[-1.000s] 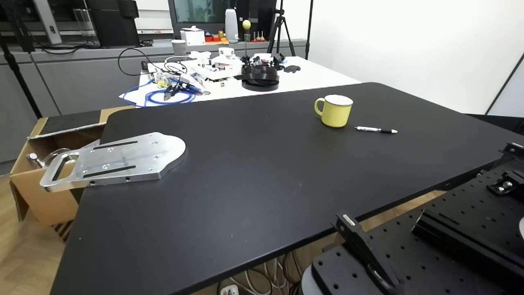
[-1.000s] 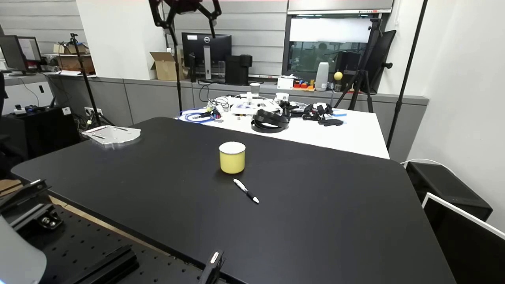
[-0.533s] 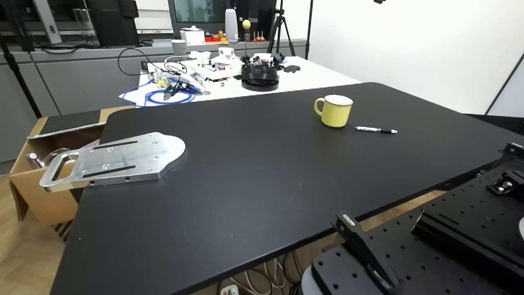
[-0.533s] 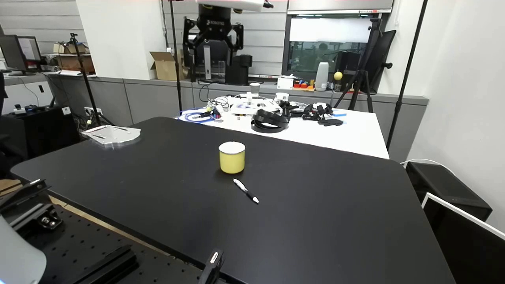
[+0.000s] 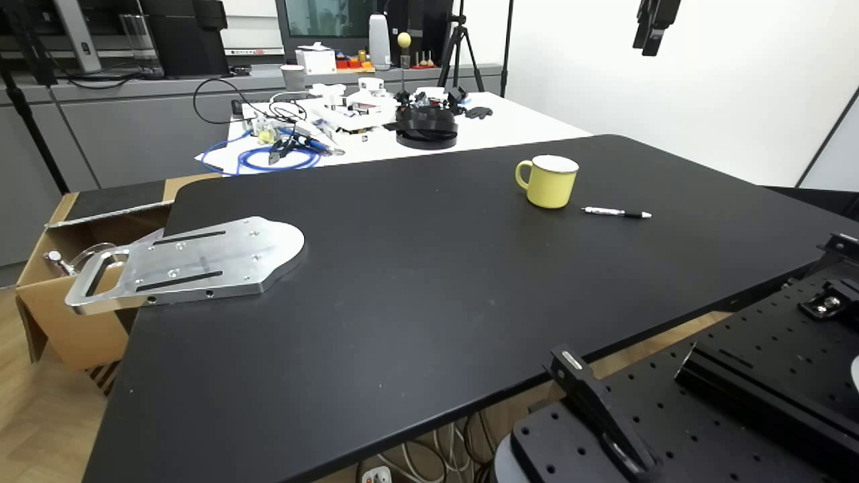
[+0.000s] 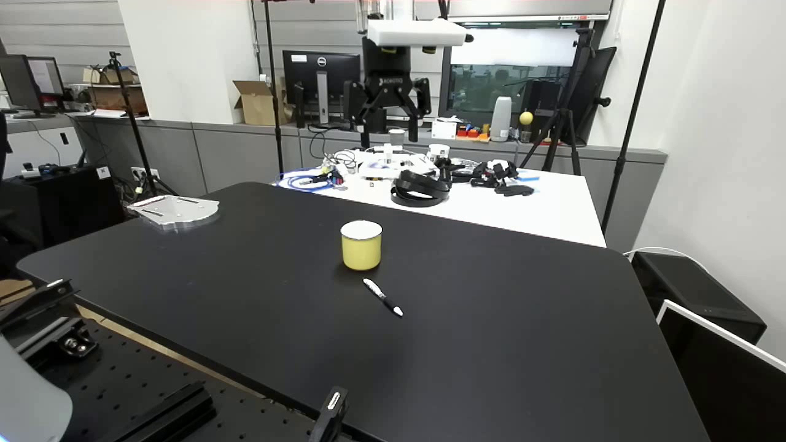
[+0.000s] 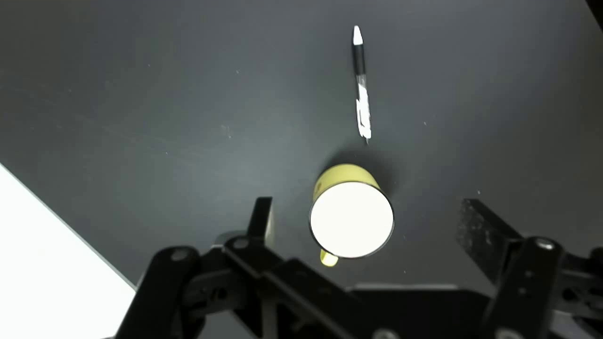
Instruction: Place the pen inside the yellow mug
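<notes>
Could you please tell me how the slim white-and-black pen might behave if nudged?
The slim white-and-black pen looks stiff, lying straight end to end. It is probably light, being so thin. Its body looks rounded, so it may roll, though the white side clip could check that.

Mostly Matt, Some Shine

The counter (image 5: 402, 302) looks smooth and matt, with pale specks. The mug (image 5: 551, 186) has a smooth, enamel-like coat; the pen (image 6: 383, 298) looks like smooth plastic. The plate (image 5: 201, 258) is shiny machined metal, the box (image 5: 77, 329) plain cardboard, the floor (image 5: 27, 416) wood-like.
</notes>
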{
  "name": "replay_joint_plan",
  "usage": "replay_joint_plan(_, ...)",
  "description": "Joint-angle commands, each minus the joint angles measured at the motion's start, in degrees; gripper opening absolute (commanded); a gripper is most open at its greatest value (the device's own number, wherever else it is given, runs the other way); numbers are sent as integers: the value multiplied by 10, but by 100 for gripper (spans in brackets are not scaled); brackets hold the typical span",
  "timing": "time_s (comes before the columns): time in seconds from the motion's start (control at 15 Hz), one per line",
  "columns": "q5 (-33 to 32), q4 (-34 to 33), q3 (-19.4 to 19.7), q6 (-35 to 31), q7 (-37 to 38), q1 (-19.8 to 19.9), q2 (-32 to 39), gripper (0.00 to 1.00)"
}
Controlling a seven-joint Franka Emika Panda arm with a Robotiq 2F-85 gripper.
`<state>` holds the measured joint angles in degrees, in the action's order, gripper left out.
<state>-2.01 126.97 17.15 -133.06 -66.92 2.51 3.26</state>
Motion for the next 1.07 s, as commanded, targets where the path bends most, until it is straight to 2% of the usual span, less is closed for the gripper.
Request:
replay_joint_plan(0.0, -63, -24, -27, -16, 23, 42, 41, 100)
replay_joint_plan(0.2, -85, -11, -40, -34, 27, 57, 59, 100)
replay_joint_plan(0.47, -65, -2, -65, -42, 23, 65, 79, 100)
replay_joint_plan(0.53, -69, -5, -66, -34, 54, 62, 86, 100)
replay_joint_plan(0.6, -70, -2, -70, -33, 17, 71, 77, 100)
replay_joint_plan(1.0, -71, -2, -77, -33, 40, 71, 86, 100)
